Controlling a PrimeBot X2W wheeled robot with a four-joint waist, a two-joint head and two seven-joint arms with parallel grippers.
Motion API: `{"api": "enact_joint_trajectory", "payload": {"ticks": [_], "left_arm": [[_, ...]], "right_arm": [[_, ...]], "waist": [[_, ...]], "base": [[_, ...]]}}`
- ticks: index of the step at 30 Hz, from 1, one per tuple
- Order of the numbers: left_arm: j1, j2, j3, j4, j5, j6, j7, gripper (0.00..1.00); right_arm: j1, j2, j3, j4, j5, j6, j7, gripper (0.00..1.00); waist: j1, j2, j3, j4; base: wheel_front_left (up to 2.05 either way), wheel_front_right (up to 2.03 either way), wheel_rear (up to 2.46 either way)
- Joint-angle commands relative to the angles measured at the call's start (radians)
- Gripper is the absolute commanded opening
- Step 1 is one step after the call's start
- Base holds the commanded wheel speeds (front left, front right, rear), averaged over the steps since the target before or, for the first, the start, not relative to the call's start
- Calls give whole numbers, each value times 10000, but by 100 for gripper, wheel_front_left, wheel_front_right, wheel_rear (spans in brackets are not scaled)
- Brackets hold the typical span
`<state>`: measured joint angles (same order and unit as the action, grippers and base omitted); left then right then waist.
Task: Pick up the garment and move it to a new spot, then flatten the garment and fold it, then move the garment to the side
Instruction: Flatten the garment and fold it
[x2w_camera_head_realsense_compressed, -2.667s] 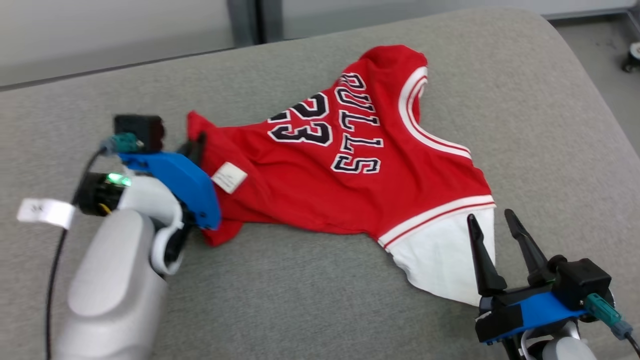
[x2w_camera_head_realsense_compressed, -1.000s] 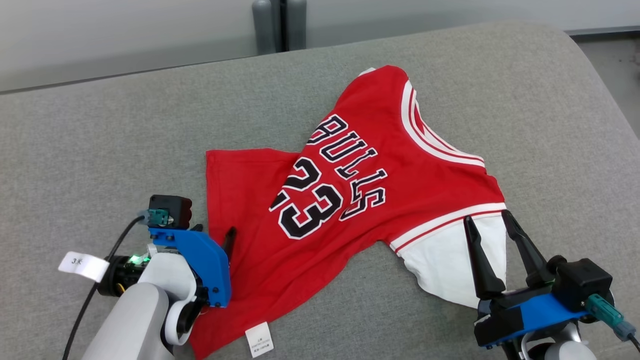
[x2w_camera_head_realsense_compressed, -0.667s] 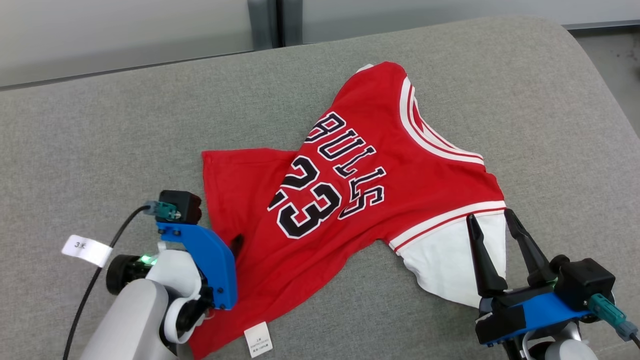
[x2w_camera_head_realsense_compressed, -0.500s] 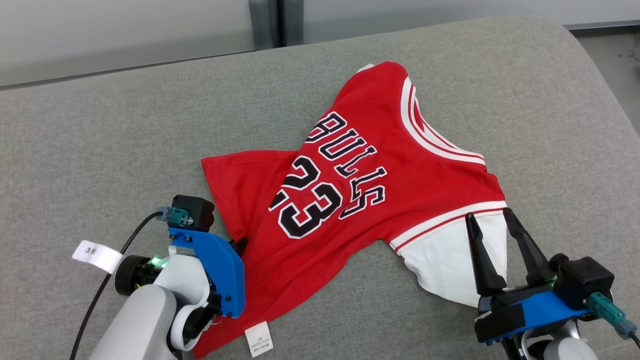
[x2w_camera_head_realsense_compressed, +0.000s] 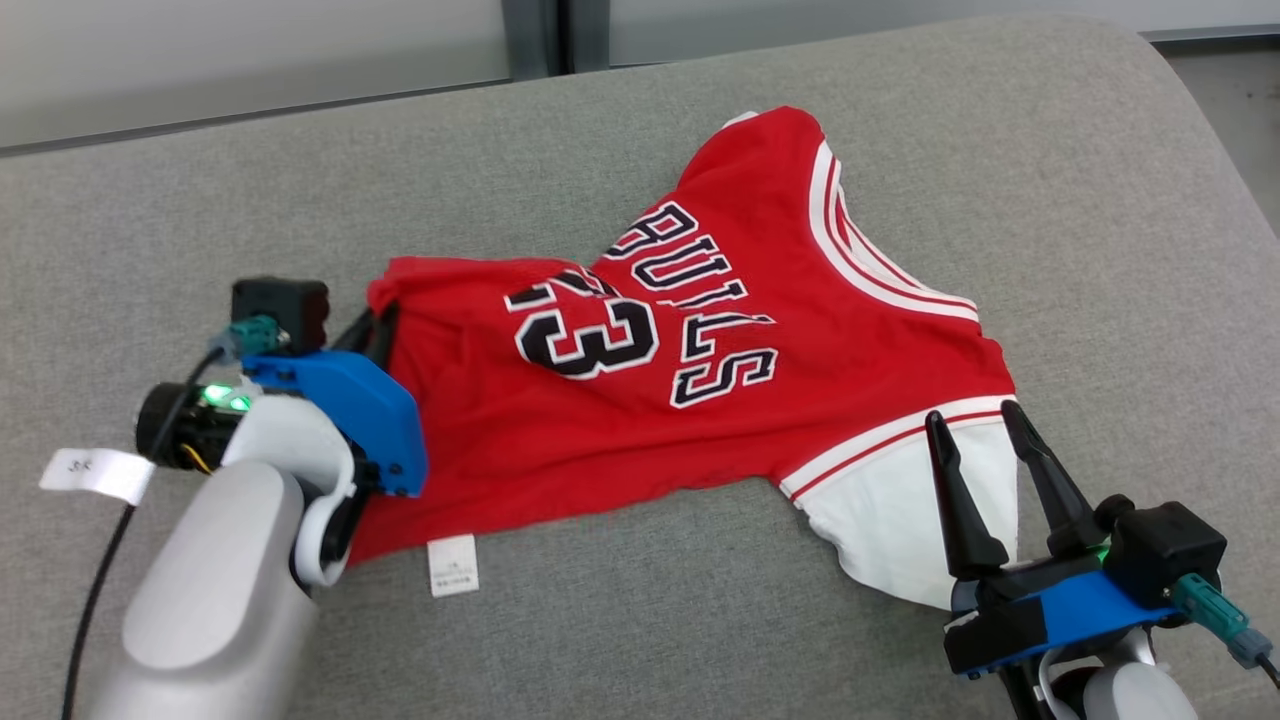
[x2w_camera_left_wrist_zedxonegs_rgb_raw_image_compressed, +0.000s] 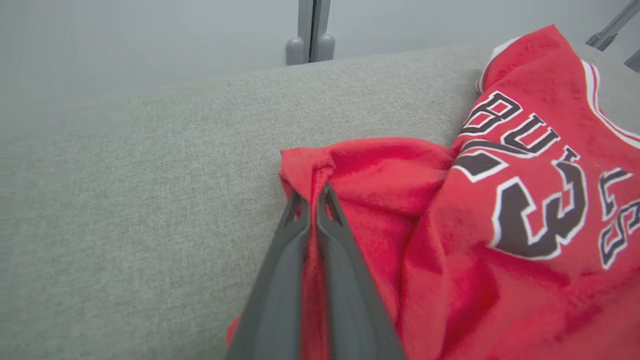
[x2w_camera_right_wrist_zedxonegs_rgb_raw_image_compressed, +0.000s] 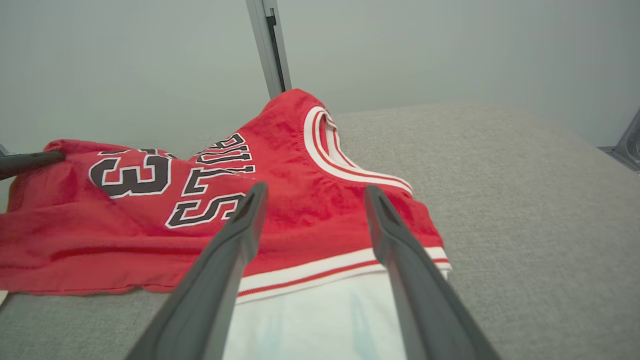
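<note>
My left gripper (x2w_camera_left_wrist_zedxonegs_rgb_raw_image_compressed: 312, 200) sits toward the left edge of the grey cushion (x2w_camera_head_realsense_compressed: 640, 620). From the head view its blue bracket (x2w_camera_head_realsense_compressed: 345, 400) hides most of my fingers. My left wrist view settles it: the two fingers are pressed together on a bunched red corner of the garment (x2w_camera_head_realsense_compressed: 690, 420), with cloth caught between the tips.

The garment spreads from that pinch across the middle of the cushion, lettering and number facing up and the striped collar toward the far edge. A white label (x2w_camera_head_realsense_compressed: 453, 565) lies on the cushion at the hem, on the near side; the head view shows this, my right wrist view only a corner of it.

Toward the near right corner, my right gripper (x2w_camera_head_realsense_compressed: 972, 418) has its fingers spread apart over the white sleeve (x2w_camera_head_realsense_compressed: 890, 520), gripping nothing. The tips do not touch the cloth. My right wrist view looks between them at the red-and-white striped band — and at one left finger at the far red corner.
</note>
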<state>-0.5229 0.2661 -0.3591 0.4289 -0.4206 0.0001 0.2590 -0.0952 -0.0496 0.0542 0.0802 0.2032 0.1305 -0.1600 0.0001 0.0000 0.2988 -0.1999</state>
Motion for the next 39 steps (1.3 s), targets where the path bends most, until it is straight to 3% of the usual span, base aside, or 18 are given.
{"api": "enact_joint_trajectory", "payload": {"ticks": [1, 8, 10, 11, 12, 13, 26, 39], "left_arm": [[-356, 89, 130, 283, 23, 3, -179, 0], [-1139, 296, 255, 1443, 118, -296, -1386, 0], [-1176, 316, 265, 1600, 147, -324, -1579, 5], [-1203, 295, 272, 1750, 130, -375, -1773, 46], [-1199, 241, 311, 1885, 71, -393, -1945, 78], [-1159, 193, 312, 2031, 51, -430, -2120, 100], [539, -496, 511, 2281, -573, -939, -5031, 100], [3450, -842, 1570, -388, 404, -231, -5242, 100]], "right_arm": [[-81, -16, 29, -5, -63, 5, -57, 100], [-92, -15, 70, 65, -91, 5, -82, 100], [-95, -16, 65, 83, -89, 5, -80, 100], [-93, -16, 50, 99, -87, 5, -73, 100], [-83, -16, 7, 107, -81, 5, -69, 100], [-65, -16, -31, 116, -87, 5, -53, 100], [362, -15, -625, 3, -319, 5, 325, 100], [1137, -15, -1532, 76, -304, 5, 436, 100]], "waist": [[-1, 0, 23, -62], [-1, 0, 66, -325], [-1, 0, 51, -348], [-1, 0, 25, -363], [-1, 0, -15, -362], [-1, 0, -71, -350], [-1, 0, -1522, 410], [-1, 0, -2480, 1236]], "base": [[0, 0, 0], [0, 0, 0], [0, 0, 0], [0, 0, 0], [0, 0, 0], [0, 0, 0], [0, 0, 0], [0, 0, 0]]}}
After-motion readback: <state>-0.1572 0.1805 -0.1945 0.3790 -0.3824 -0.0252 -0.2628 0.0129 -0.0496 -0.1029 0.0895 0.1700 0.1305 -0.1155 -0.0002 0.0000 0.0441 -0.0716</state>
